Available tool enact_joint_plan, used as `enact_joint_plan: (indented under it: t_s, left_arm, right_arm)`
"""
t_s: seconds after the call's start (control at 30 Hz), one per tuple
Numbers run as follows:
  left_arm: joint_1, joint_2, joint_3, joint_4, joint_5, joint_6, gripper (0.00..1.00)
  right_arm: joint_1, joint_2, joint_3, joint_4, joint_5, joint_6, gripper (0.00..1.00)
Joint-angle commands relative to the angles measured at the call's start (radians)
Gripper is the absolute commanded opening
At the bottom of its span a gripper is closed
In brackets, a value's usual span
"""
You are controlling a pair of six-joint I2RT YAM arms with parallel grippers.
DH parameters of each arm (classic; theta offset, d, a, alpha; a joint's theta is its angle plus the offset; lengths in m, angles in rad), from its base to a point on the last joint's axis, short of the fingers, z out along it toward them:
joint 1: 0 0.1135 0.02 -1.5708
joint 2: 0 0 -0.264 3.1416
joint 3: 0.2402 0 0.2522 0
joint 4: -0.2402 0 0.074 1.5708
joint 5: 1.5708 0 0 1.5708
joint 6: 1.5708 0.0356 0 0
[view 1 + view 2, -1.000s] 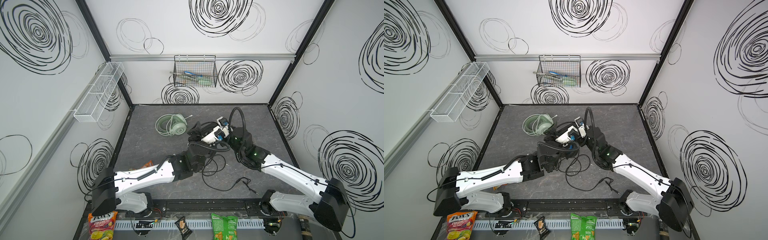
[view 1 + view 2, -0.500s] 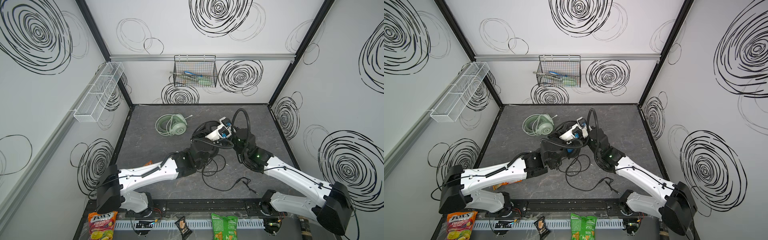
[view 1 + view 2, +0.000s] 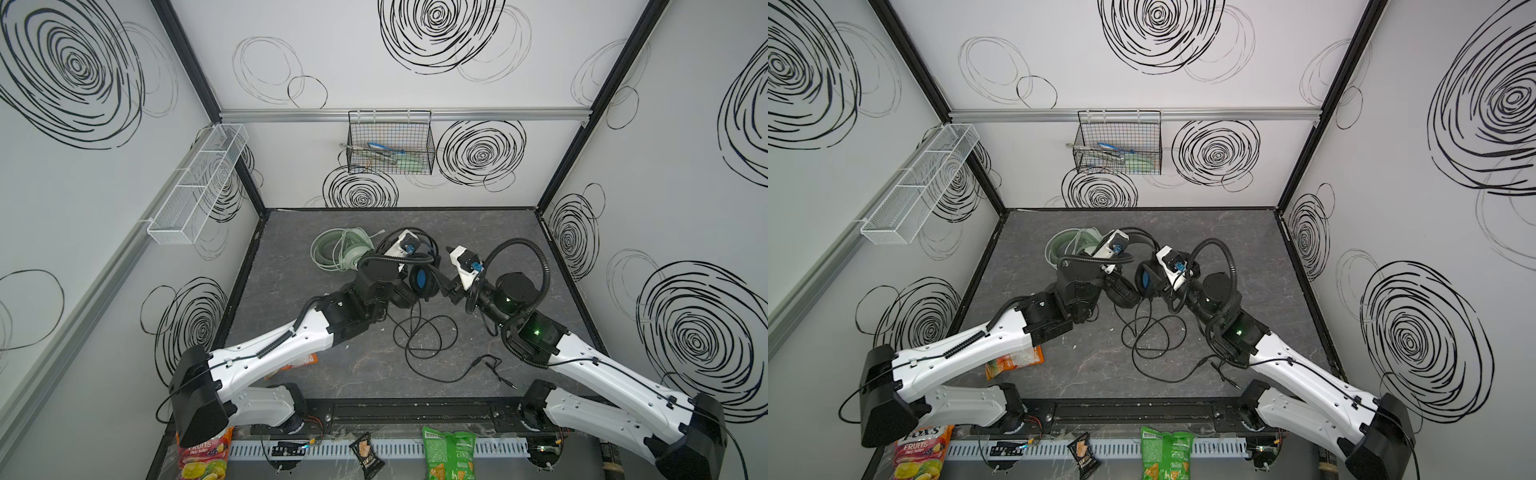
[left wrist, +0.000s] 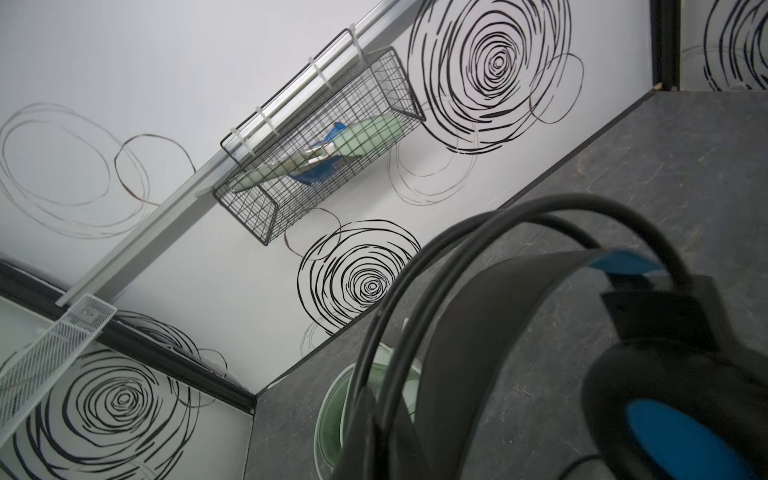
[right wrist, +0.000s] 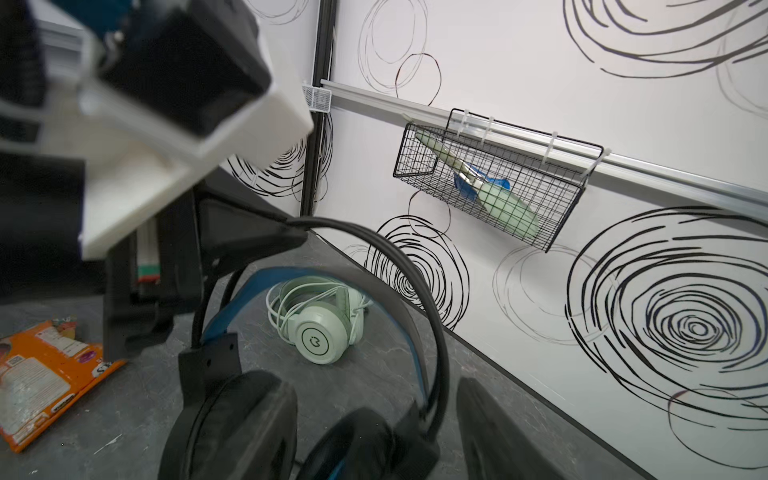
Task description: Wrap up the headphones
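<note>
The black padded headphones (image 3: 419,282), with round blue-lined cups, are near the middle of the grey stone-look floor (image 3: 332,374). The left gripper (image 5: 274,232) is pinched tight on their curved band. The right gripper (image 3: 452,287) sits just beside them, jaws apart. The smooth mint-green headphones (image 3: 340,255) lie farther back, with their white cord looped round them.

Left pincer (image 3: 415,261) clamped shut; right pincer (image 3: 444,284) spread apart, facing it.

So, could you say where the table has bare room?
Bare: the far right corner of the table, behind the right arm; the strip between the green headphones and the left wall. Crowded: the middle, with black headphones and loose cable.
</note>
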Motion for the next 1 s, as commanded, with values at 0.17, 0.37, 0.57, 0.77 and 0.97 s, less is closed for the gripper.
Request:
enact_joint_plan:
  t_s: [0.17,0.37,0.57,0.77,0.97]
  left_arm:
    - [0.059,-0.127,-0.043,-0.055,0.231,-0.230,0.00]
    - [0.071,-0.188,-0.076,-0.082,0.318,-0.332,0.00]
    - [0.082,-0.244,-0.124,-0.080,0.422,-0.434,0.00]
    - [0.082,-0.265,-0.152,-0.074,0.472,-0.464,0.00]
    - [0.081,-0.281,-0.193,-0.055,0.507,-0.476,0.00]
  right_arm:
    - [0.006,0.025,-0.020,-0.005,-0.024,-0.041,0.65]
    - [0.007,0.039,-0.011,-0.010,-0.047,-0.040,0.66]
    - [0.007,0.117,0.022,-0.042,-0.019,-0.068,0.64]
    - [0.006,0.169,0.025,-0.031,0.043,-0.079,0.54]
    - [0.005,0.158,0.040,-0.009,0.075,-0.074,0.28]
